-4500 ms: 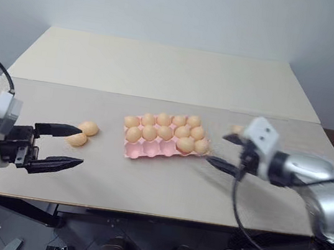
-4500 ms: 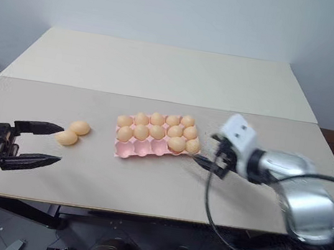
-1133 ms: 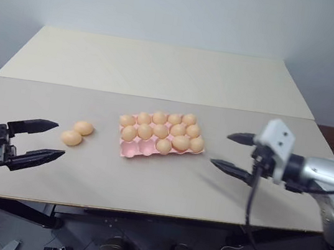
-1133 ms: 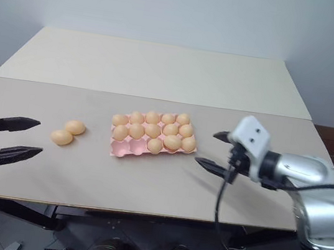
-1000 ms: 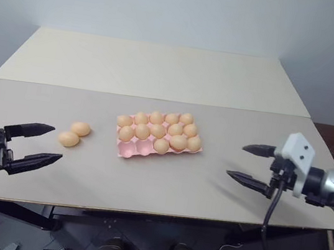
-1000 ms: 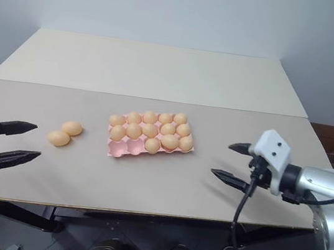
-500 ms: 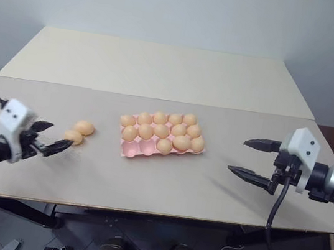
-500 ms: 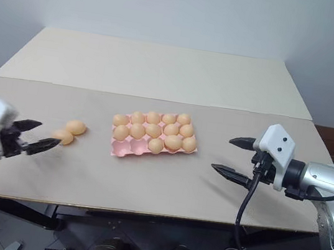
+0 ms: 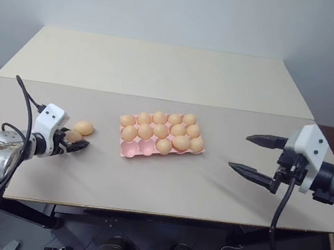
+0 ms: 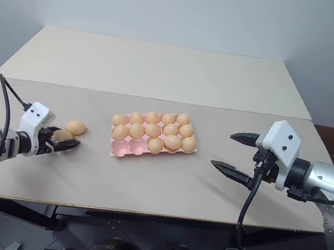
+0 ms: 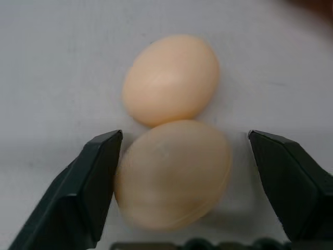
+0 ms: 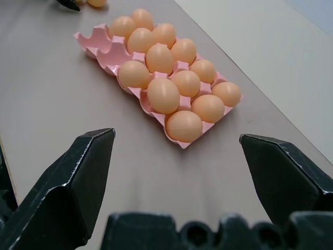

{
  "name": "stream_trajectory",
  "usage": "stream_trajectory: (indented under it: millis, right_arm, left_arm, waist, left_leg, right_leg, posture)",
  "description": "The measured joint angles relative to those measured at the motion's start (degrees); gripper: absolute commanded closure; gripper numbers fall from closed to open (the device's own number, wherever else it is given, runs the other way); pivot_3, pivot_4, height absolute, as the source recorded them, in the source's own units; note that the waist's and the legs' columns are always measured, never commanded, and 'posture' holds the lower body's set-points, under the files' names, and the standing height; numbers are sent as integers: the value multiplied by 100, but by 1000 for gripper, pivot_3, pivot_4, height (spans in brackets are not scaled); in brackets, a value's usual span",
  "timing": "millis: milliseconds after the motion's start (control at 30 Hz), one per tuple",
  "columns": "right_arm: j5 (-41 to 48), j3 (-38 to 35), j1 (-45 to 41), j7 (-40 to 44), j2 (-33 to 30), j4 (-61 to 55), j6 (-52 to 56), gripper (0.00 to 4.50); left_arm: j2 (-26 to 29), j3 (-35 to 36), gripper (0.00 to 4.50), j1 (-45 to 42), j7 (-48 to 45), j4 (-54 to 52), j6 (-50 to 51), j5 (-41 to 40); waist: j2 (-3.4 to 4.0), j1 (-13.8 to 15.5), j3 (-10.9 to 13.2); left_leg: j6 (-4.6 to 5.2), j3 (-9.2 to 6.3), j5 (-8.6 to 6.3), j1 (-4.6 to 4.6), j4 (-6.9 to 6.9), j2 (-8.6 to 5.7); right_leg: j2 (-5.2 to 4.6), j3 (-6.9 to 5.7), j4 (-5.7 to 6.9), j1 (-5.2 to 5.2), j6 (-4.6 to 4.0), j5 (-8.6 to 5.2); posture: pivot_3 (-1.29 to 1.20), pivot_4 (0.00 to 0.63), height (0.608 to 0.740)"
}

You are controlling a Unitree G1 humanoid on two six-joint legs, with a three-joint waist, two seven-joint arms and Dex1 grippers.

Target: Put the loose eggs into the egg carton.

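Note:
Two loose eggs lie on the table left of the egg carton (image 9: 132, 151): a near egg (image 9: 72, 136) and a far egg (image 9: 83, 128), touching each other. My left gripper (image 9: 74, 142) is low over the table with its fingers on either side of the near egg (image 11: 174, 174). One finger (image 11: 96, 182) touches that egg and the other stands a little off it, so the gripper is open. The pink carton holds several eggs, and some front cups (image 12: 99, 44) are bare. My right gripper (image 9: 238, 152) hovers open and holds nothing, right of the carton.
The table is two pale boards with a seam (image 9: 158, 98) running behind the carton. Its front edge (image 9: 154, 211) is close to both arms. A black cable (image 9: 27, 110) loops over my left arm. A plain wall stands behind.
My left gripper has moved forward and down to the near loose egg, and its fingers have narrowed around it. The right gripper has stayed open in nearly the same place.

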Motion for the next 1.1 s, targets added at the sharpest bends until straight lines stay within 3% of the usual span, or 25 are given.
stream_trajectory:
  millis: [67, 233, 400, 500, 633, 800, 933, 1100]
  right_arm:
    - [18, -57, 25, -96, -8, -16, 49, 0]
    - [162, -109, 81, -268, -21, -61, 160, 0]
    - [238, -259, 266, -338, -97, -163, 200, 0]
    - [279, -286, 372, -366, -116, -202, 211, 0]
    - [341, -293, 421, -468, -116, -292, 211, 0]
    - [357, -298, 505, -598, -108, -425, 214, 0]
    - [361, -329, 567, -767, -98, -514, 218, 0]
    - [419, -366, 639, -930, -73, -639, 238, 0]
  left_arm:
    - [-2, -6, 2133, -42, -11, 19, 68, 6]
    - [112, 42, 2133, 59, -191, -92, 242, -52]
    - [622, 534, 2133, 794, -635, -673, 287, -266]
    - [885, 1013, 2133, 1106, -1191, -1202, 295, -683]
    - [909, 1191, 2133, 783, -1568, -1959, 336, -1306]
    - [291, 255, 2133, -104, -1530, -2106, 341, -1375]
    - [-404, -736, 2133, -912, -1415, -1637, 259, -1065]
    - [-821, -1415, 2133, -1496, -1437, -969, -32, -626]
  waist:
    - [-1, 2, -1]
    - [-1, -14, -1]
    - [-3, -49, 0]
    - [-3, -38, 0]
    - [-3, 71, 0]
    - [-5, 69, -2]
    - [-9, 53, -4]
    - [-10, 7, -4]
  left_leg:
    - [0, 0, 0, 0, 2, 0]
    - [1, -2, 0, 0, 2, 1]
    - [4, -9, -3, 0, 1, 6]
    - [4, -9, -2, 1, 4, 6]
    - [4, -6, -2, 4, 13, 0]
    - [4, 9, -2, 0, 19, -6]
    - [5, 8, -2, -4, 21, -9]
    - [8, 0, -3, -3, 19, -7]
  right_leg:
    - [0, -1, 0, 1, 0, 0]
    - [1, 2, 2, -2, 0, 0]
    - [0, 6, 2, -6, 1, 0]
    - [-4, 4, 3, -3, 0, 0]
    - [-6, 1, 2, 7, 2, 1]
    - [-1, 2, 2, 13, 9, 5]
    - [3, 5, -2, 11, 13, 8]
    - [6, 11, -1, 8, 14, 7]
  posture:
    - [0, 150, 740]
    - [0, 150, 740]
    - [0, 150, 740]
    - [0, 150, 740]
    - [0, 150, 740]
    - [0, 150, 740]
    - [0, 150, 740]
    - [0, 150, 740]
